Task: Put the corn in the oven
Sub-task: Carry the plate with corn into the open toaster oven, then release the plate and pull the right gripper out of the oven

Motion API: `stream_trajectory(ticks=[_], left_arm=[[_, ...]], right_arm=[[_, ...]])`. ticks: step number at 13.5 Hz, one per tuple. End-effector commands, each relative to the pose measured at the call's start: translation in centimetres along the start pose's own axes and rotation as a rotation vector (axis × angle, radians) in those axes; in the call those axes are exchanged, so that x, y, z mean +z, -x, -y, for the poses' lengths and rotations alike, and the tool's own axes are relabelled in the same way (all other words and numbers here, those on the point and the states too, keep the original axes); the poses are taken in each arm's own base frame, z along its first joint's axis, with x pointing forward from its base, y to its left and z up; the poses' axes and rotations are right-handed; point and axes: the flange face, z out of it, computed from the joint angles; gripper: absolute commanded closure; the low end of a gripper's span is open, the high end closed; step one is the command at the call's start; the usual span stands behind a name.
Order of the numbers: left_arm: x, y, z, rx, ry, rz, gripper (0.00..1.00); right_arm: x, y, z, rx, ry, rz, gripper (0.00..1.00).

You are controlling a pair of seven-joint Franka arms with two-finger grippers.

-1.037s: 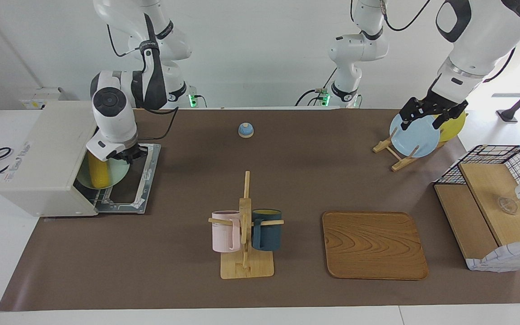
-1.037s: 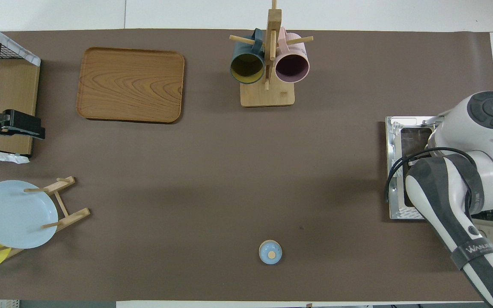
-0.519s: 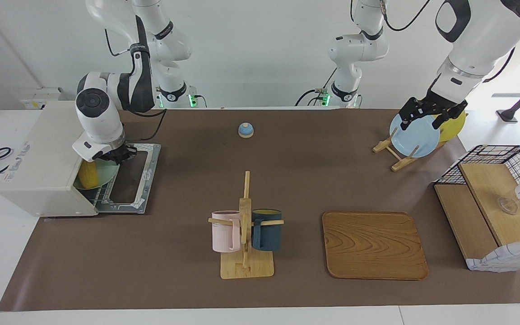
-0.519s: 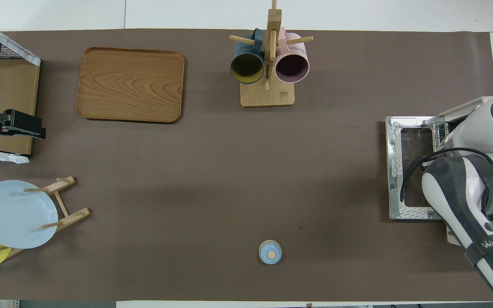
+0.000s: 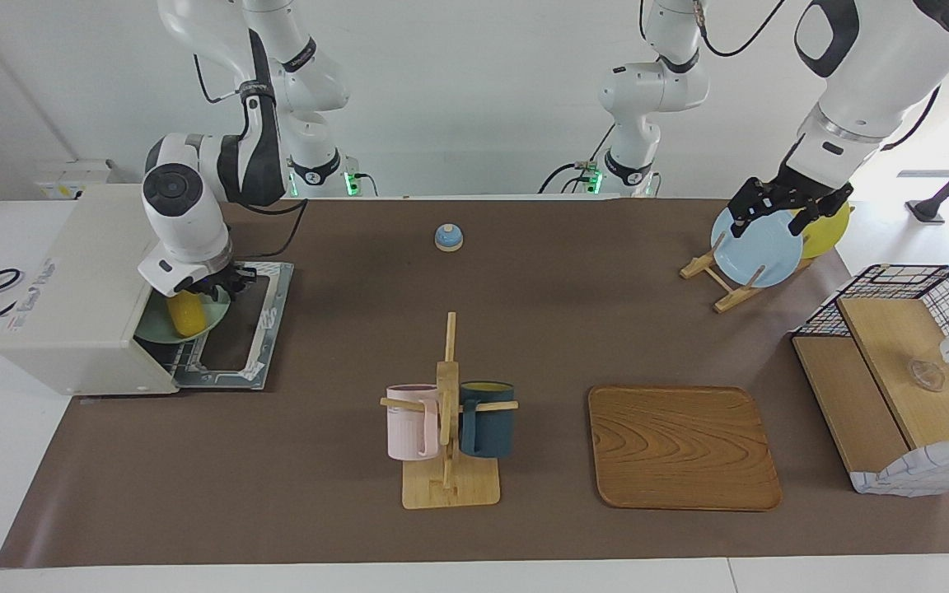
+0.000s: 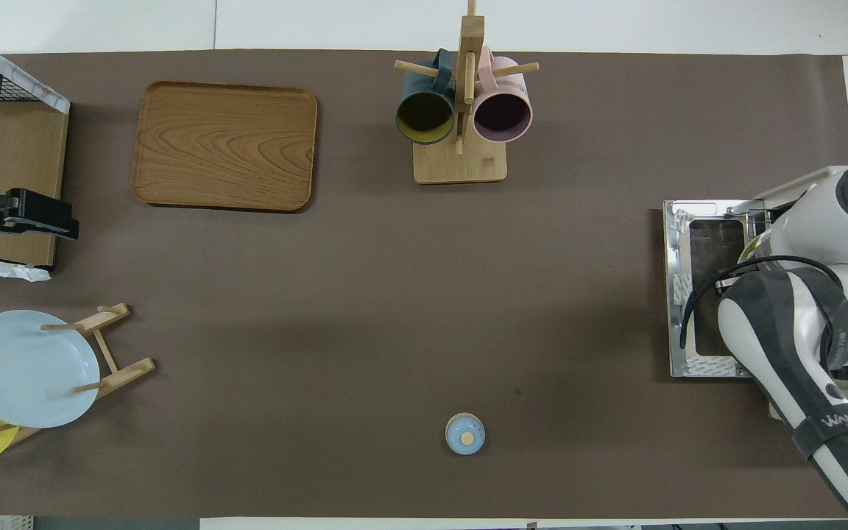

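Note:
The corn (image 5: 184, 314) lies on a pale green plate (image 5: 212, 314) that rests on the wire rack at the mouth of the oven (image 5: 79, 280). The plate sits half inside, and the oven's door (image 5: 245, 336) lies open flat on the table. My right gripper (image 5: 215, 287) is low over the plate's edge that faces the door, right beside the corn. In the overhead view the right arm hides the corn and the plate; the open door (image 6: 696, 294) shows. My left gripper (image 5: 779, 207) waits open in the air near the blue plate (image 5: 759, 251).
A mug rack (image 5: 448, 412) with a pink and a dark blue mug stands mid-table. A wooden tray (image 5: 683, 447) lies beside it. A small blue bell (image 5: 449, 237) sits near the robots. A wire basket (image 5: 903, 371) with wooden boards stands at the left arm's end.
The right arm carried the plate with the corn deeper into the oven, then came back a little toward the door. The left arm has not moved.

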Motion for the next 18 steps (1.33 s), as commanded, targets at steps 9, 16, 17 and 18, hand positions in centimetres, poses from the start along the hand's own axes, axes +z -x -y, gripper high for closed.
stream_trajectory(ticks=[9,16,17,18], left_arm=[[-0.1,0.1,-0.1,0.004,-0.019,-0.004,0.0],[-0.1,0.1,-0.1,0.004,-0.019,-0.004,0.0],[-0.1,0.1,-0.1,0.004,-0.019,-0.004,0.0],[-0.1,0.1,-0.2,0.006,-0.019,-0.004,0.0]], right_arm=[[-3.3,0.3,12.1,0.102,-0.066,-0.052,1.0],[4.9,4.0,11.4,0.118,-0.099,-0.104,1.0],[5.2,4.2,10.8,0.118,-0.1,-0.1,1.0],[5.4,4.3,10.5,0.116,-0.1,-0.098,1.0]])
